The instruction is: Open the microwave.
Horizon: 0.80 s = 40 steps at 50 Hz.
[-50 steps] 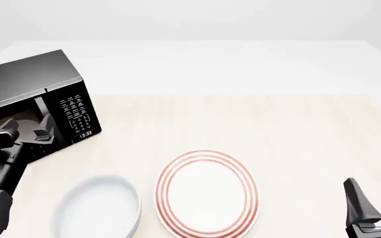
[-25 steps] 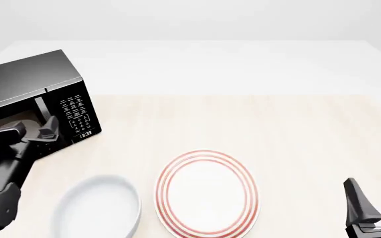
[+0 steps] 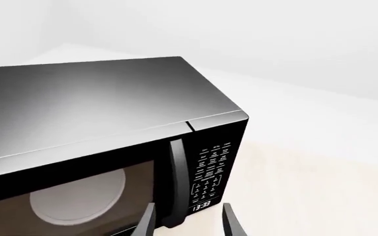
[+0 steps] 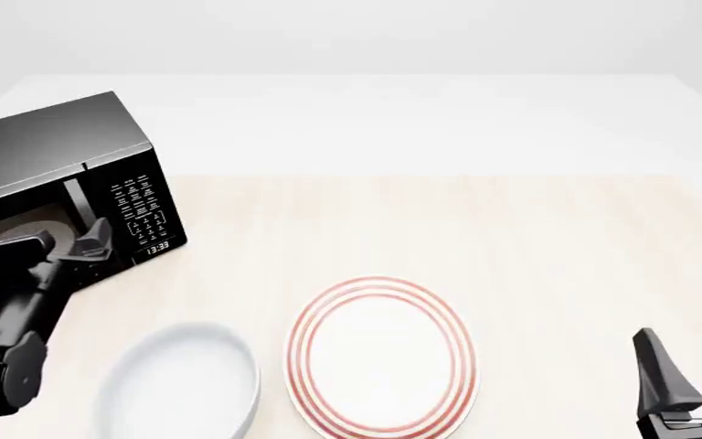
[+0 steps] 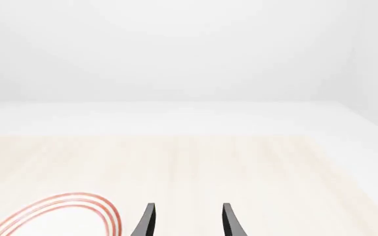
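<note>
Jaws of the left gripper (image 3: 187,223) stand apart in the left wrist view, one fingertip on each side of the lower end of the handle (image 3: 175,182), with nothing clamped between them. The microwave (image 3: 104,147) fills most of this view; its door (image 3: 77,191) sits flush with the body, and the keypad (image 3: 208,172) lies just beside the handle. Judged from this, the approach is nearly complete, while the grip and the pull are both left to do.

From the front view, the microwave (image 4: 65,174) stands at the table's (image 4: 510,238) far left, angled toward the centre. The left gripper (image 4: 65,247) is at the door front, its arm rising from the lower left corner and tilted up toward the handle. A bowl (image 4: 180,389) and a red-ringed plate (image 4: 379,357) lie near the front edge, well apart from the microwave. The right gripper (image 4: 693,352) points upward at the lower right, idle.

Seen from the right wrist view, the right gripper (image 5: 187,221) has its jaws parted and empty, facing bare table beside the plate (image 5: 77,211).
</note>
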### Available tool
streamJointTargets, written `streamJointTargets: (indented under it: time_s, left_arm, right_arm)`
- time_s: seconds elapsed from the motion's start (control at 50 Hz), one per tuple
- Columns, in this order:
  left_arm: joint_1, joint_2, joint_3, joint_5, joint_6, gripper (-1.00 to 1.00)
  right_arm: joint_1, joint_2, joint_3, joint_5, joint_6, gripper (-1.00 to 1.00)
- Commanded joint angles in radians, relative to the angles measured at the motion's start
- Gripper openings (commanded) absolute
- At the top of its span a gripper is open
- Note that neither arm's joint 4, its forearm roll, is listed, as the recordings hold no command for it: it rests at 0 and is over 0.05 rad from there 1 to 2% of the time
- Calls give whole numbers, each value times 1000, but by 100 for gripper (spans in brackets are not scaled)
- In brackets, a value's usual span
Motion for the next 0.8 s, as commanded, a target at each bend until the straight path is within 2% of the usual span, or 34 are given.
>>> streamJointTargets:
  time_s: [0.02, 0.8]
  left_arm:
    - [5, 41, -16, -15, -7, 100]
    - [6, 215, -121, -35, -17, 100]
  right_arm:
    - [0, 1, 0, -1, 0, 100]
    - [0, 1, -1, 0, 0, 100]
